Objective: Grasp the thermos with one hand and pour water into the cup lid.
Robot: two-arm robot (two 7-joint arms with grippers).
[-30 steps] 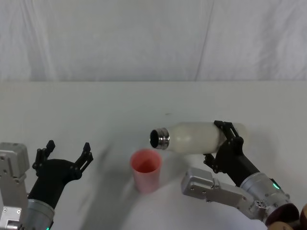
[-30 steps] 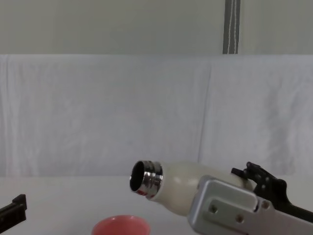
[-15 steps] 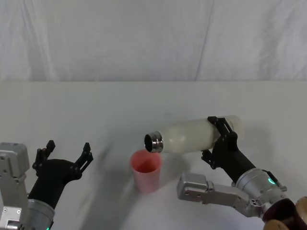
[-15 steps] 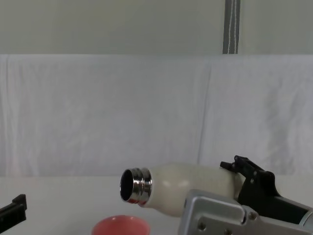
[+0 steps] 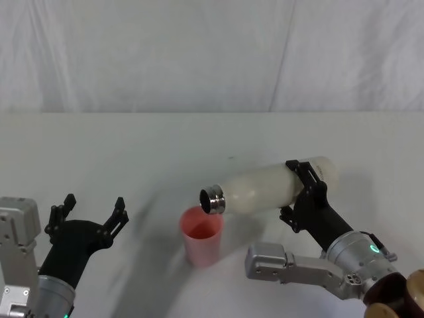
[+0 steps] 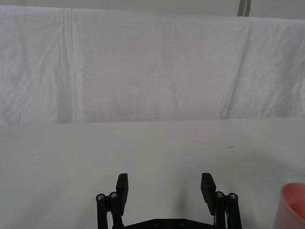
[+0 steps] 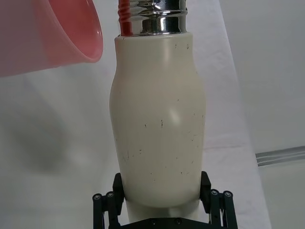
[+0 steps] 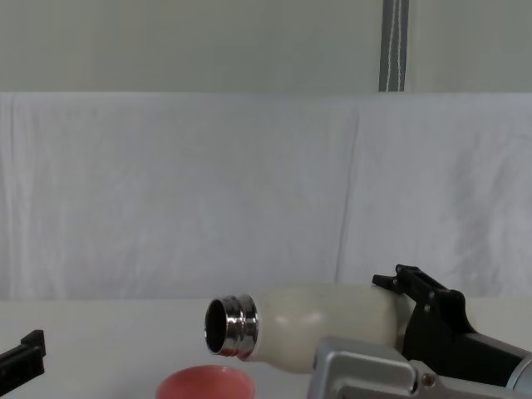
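Thermos tipped over the cup lid, mid-pour pose

The right gripper (image 5: 303,188) was clamped on the thermos (image 5: 265,189), holding it nearly flat, steel neck just above the cup lid (image 5: 201,234) at its 12 o'clock. The left gripper (image 5: 92,210) sat parked at the lid's 9 o'clock, fingers spread wide, holding nothing.

Matt cream thermos (image 5: 271,187) with a polished steel neck, over a smooth pink cup lid (image 5: 201,235), seemingly plastic; black plastic right gripper (image 5: 305,192) on brushed grey metal; wrinkled white cloth backdrop (image 5: 212,53)
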